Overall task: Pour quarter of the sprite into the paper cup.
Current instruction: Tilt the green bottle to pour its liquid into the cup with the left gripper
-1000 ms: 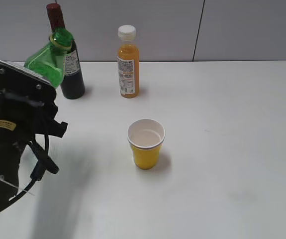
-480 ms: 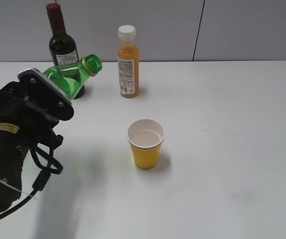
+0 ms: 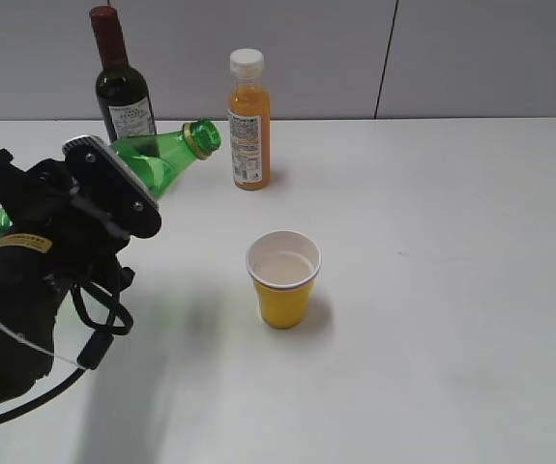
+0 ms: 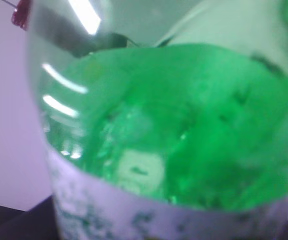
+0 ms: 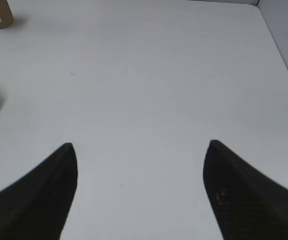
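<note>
Green plastic bottle: the sprite (image 3: pixel 157 158) is tilted nearly horizontal above the table (image 3: pixel 452 242), neck toward the right, cap off; it fills the left wrist view (image 4: pixel 174 130).
Paper cup: the paper cup (image 3: pixel 283 278) is yellow, upright, well apart from the bottle mouth; no liquid visible inside.
Background bottles: dark wine bottle (image 3: pixel 123 87) and orange juice bottle (image 3: pixel 248 121), upright, capped.
Left gripper: the left gripper (image 3: pixel 65 208) clamps the sprite body.
Right gripper: the right gripper (image 5: pixel 139 170) has fingers (image 5: pixel 234 190) spread wide, holding nothing.
</note>
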